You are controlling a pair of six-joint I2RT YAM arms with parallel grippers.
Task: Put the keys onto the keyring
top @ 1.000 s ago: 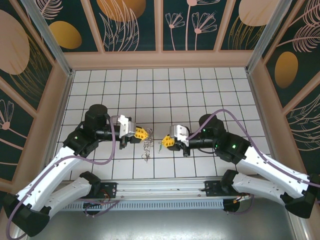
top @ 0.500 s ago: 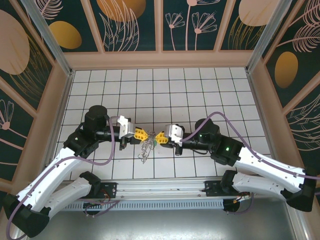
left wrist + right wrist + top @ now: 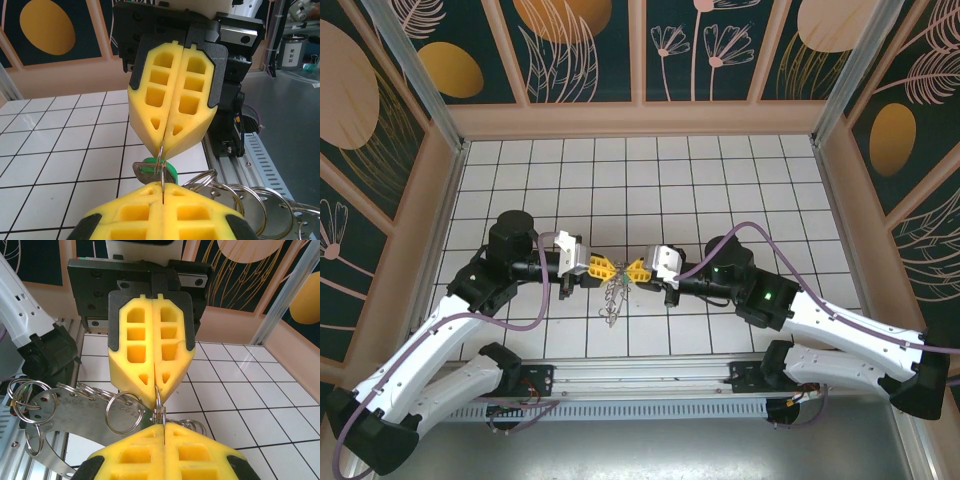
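My two yellow-fingered grippers meet tip to tip at mid-floor. The left gripper (image 3: pixel 607 268) is shut on a thin split ring of the keyring (image 3: pixel 613 297), whose grey metal band and rings hang below it. That band (image 3: pixel 60 407) carries stamped numbers and several rings (image 3: pixel 250 197). The right gripper (image 3: pixel 636 271) is shut on the wire ring of the keys, whose green head (image 3: pixel 159 169) sits between the tips. In the left wrist view my left gripper (image 3: pixel 162 184) faces the right gripper (image 3: pixel 164 145). In the right wrist view my right gripper (image 3: pixel 163 425) faces the left gripper (image 3: pixel 156 386).
The white tiled floor (image 3: pixel 720 190) is boxed in by pinkish wooden walls (image 3: pixel 640 118) on three sides. A metal rail (image 3: pixel 640 385) with the arm bases runs along the near edge. Purple cables (image 3: pixel 790 250) loop over both arms.
The right gripper has moved left with the green-headed keys until its tips meet the left gripper's. The left arm and the hanging keyring have stayed put.
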